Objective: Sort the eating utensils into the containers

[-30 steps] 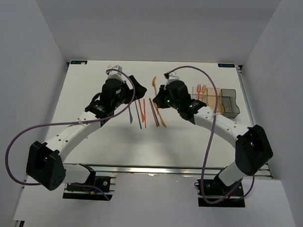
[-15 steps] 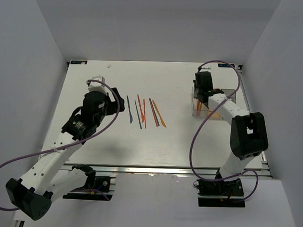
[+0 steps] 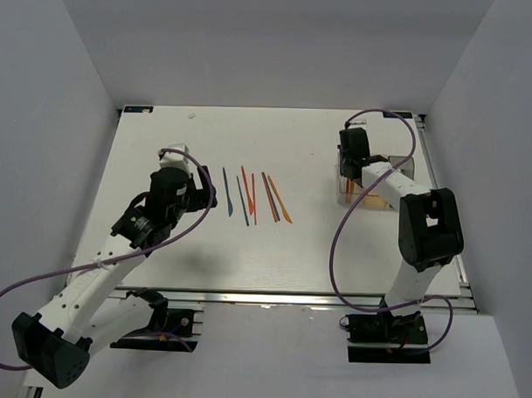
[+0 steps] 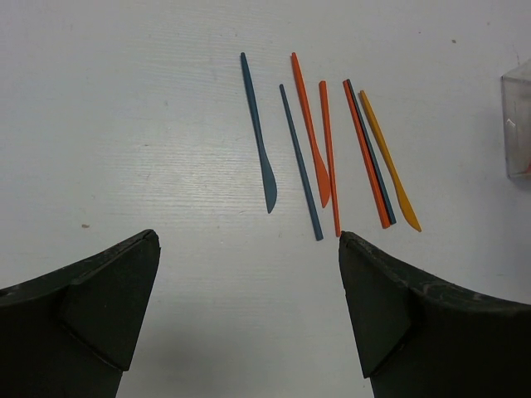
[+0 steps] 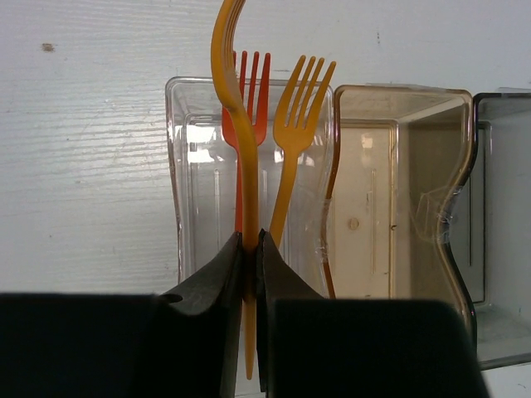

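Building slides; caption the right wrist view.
Right gripper pinches an orange utensil over the clear bin holding a red fork and an orange fork.

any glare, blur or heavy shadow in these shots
Right wrist: bright glints on the clear bin's wall; right tool nearly black, the orange utensil it pinches sharp. Left wrist: loose utensils crisp, open left tool dark. Top external: even light, a faint left arm shadow on the table.
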Controlling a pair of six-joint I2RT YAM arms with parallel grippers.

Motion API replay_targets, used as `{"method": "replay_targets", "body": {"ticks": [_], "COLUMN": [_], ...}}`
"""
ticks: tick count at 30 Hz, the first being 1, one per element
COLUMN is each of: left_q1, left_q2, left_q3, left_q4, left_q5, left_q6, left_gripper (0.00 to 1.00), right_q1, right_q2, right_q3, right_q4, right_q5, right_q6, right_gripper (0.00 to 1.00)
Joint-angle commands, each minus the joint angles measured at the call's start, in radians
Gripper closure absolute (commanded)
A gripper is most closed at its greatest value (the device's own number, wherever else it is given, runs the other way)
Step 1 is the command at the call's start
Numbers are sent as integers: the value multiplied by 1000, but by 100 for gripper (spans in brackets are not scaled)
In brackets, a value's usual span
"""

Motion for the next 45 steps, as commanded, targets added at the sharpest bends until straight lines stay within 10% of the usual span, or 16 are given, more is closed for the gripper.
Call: {"method": "replay_targets", "body": {"ticks": [1,21,27,32,40,45], "left_q1": [-1,-1,3,3,3,3], "left_q2": [-22,-53,-67,-52,-21,-10], "left_q3": [-6,-12,11,41,6,-5], "left_q4": [0,-11,-72,-164,-210,-186], "left_q5": [-7,-51,-265,-442,-551,-516], "left_q6": [15,6,-68,-134,-115,-91], "left_gripper": [2,2,2,2,2,2], "right_q1": [-5,27,194,287,367,370], "right_q2": [-17,-141,-219,-215,-29,120], "right_q3": [-7,15,46,62,176,334], "right_q4": [33,-47,-125,-145,-159,-209], "right_q5": [-6,-77,-95,-199,-242,-244], "right_q6": [14,57,56,86,91,68], "right_gripper": [98,59,20,11,15,51]}}
